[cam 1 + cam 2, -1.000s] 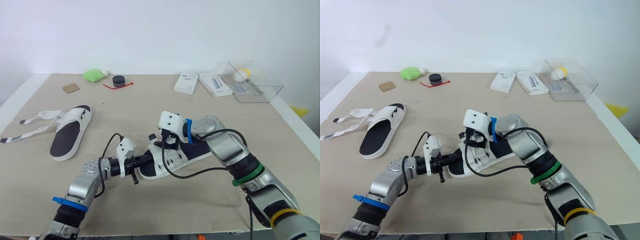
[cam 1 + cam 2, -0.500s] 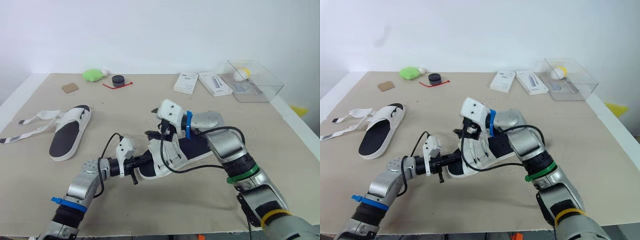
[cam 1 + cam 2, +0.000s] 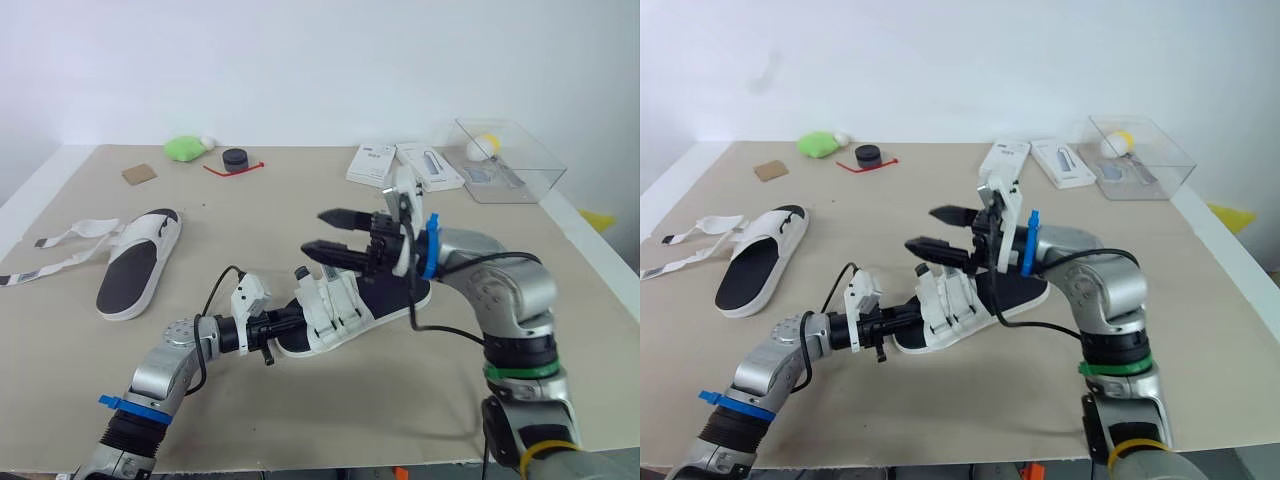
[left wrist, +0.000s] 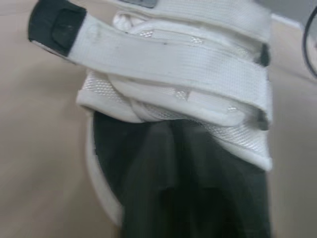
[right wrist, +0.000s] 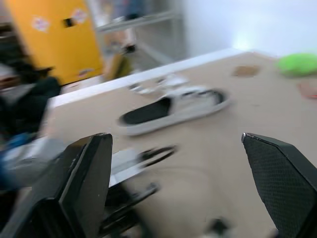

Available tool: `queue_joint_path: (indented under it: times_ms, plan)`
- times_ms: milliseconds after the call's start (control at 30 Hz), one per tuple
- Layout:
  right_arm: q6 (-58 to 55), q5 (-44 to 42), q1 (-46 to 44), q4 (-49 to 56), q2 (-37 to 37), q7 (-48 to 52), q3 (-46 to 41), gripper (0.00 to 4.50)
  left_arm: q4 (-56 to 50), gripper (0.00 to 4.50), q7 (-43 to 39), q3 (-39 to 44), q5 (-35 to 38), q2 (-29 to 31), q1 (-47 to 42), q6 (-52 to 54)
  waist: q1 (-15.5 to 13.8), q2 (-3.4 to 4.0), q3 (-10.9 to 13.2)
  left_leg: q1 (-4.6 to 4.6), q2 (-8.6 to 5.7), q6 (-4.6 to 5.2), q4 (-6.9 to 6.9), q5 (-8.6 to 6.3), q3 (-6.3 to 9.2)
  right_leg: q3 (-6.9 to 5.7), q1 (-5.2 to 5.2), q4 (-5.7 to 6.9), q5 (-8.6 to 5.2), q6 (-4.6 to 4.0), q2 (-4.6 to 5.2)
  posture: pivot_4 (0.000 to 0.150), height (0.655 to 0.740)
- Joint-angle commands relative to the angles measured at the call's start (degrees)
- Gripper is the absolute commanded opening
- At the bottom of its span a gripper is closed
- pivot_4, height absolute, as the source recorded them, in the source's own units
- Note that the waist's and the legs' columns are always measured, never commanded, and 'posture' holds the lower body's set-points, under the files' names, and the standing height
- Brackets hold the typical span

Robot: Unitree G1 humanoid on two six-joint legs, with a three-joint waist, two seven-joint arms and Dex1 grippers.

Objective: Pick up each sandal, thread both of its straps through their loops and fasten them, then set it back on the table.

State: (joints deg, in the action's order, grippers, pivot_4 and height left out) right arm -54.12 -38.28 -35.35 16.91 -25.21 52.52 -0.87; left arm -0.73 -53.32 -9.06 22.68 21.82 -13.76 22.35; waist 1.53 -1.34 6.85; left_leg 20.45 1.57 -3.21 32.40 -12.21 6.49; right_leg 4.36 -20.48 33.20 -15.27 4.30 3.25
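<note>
While the left gripper [image 3: 267, 335] is clamping the white mesh-strapped, black-soled sandal [image 3: 345, 305] midway across the beige table [image 3: 300, 200], the right gripper [image 3: 315, 230] is hanging open higher up | probably best: lowering it level, unclamping last.

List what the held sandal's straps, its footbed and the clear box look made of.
On the sandal, straps: white woven webbing, matte; the weave shows. Footbed: black, matte, likely foam or rubber. Clear box: see-through rigid plastic, glossy edges.
</note>
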Motion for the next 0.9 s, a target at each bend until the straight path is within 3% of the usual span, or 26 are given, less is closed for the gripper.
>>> queue_joint_path:
  times_ms: [33,100,200,333,467,567,700,900]
  plan:
    - [-2.5,-4.2,1.3,3.1,-4.2,0.8,-3.3,4.5,-0.2,2.45,1.0,1.3,0.0,1.6,0.1,2.9,0.0,0.03,0.1,0.04,-0.02,0.0,0.03,0.0,-0.02,0.0,-0.01,-0.08,0.0,0.0,0.05,0.15,0.74]
    - [-2.2,-3.6,1.5,1.2,-6.9,0.9,-3.5,4.5,-1.5,3.21,0.7,1.7,0.9,2.2,0.2,4.0,0.0,0.04,0.1,0.05,-0.03,-0.01,0.06,0.0,-0.09,0.01,-0.05,-0.12,0.0,0.0,0.09,0.15,0.74]
    - [9.7,4.7,2.5,-2.6,-12.1,3.2,-2.3,4.5,-3.7,4.42,0.7,2.9,2.2,3.3,0.0,5.6,0.0,0.03,0.2,0.14,-0.03,-0.09,0.05,-0.05,-0.12,0.01,-0.35,-0.13,-0.01,-0.01,0.1,0.15,0.74]
    - [58.9,31.6,8.7,-10.2,-19.7,5.0,6.2,4.5,-6.2,4.42,0.6,5.0,3.5,5.1,-0.9,7.2,0.0,-0.33,0.3,0.23,-0.02,-0.03,0.04,-0.01,-0.16,0.0,-0.51,-0.13,0.0,0.01,0.08,0.15,0.74]
    - [96.7,45.4,9.5,-24.8,-23.1,0.3,9.1,4.5,-6.8,4.42,-0.1,6.8,4.8,7.0,-1.7,8.1,0.1,-0.35,0.3,0.2,-0.03,-0.19,0.03,-0.1,-0.25,0.08,-0.42,-0.14,0.36,0.49,0.09,0.15,0.74]
    - [119.0,54.6,5.1,-37.4,-24.0,-5.9,10.3,4.5,-7.7,4.42,-0.3,8.5,6.7,7.6,-2.5,8.9,0.2,-0.32,0.4,0.12,-0.04,-0.21,-0.01,-0.12,-0.31,0.12,-0.39,-0.15,0.72,0.33,0.08,0.15,0.74]
    - [131.3,66.6,-2.0,-48.1,-22.4,-15.7,9.8,4.5,-9.9,4.42,-0.9,9.3,9.5,8.2,-3.4,10.8,0.4,-0.39,0.6,0.07,-0.03,-0.12,-0.04,-0.02,-0.32,0.14,-0.39,-0.15,0.76,0.22,0.08,0.15,0.74]
    - [138.3,75.7,-6.2,-51.8,-17.1,-25.0,12.0,4.5,-13.8,4.42,-1.4,8.6,13.3,8.6,-4.5,14.7,0.9,-0.57,0.6,0.04,-0.03,0.03,-0.03,0.21,-0.31,0.2,-0.29,-0.14,0.78,0.11,0.08,0.15,0.74]
